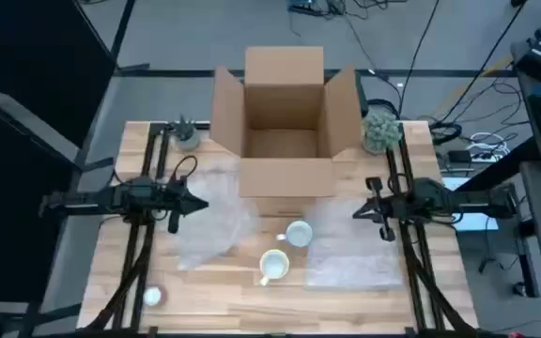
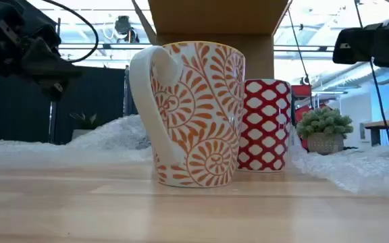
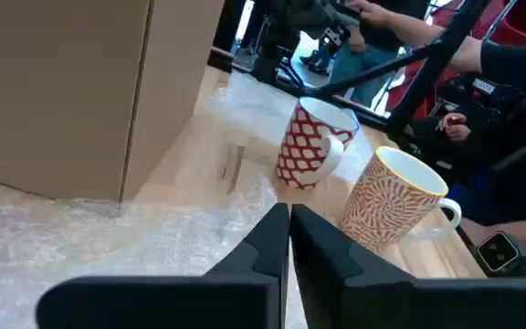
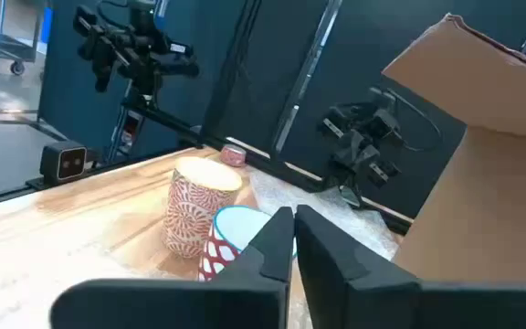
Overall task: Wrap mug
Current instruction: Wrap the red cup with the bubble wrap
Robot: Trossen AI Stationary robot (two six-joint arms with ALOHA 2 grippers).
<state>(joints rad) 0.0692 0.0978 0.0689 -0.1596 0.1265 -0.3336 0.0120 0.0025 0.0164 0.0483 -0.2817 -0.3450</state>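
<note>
The white ceramic mug with orange swirls [image 1: 273,266] is standing upright on the wooden tabletop [image 1: 214,305], beside the red-patterned mug [image 1: 298,233]. The left pincer [image 1: 198,204] and right pincer [image 1: 357,212] are hovering apart, both clenched empty.

A robotics lab or workshop is showing here: cables [image 1: 496,141] are trailing over a grey floor [image 1: 186,28] beside the wooden table [image 1: 233,291], dark curtains [image 4: 245,82] are hanging behind it, and a camera stand [image 4: 131,46] is standing nearby.
</note>
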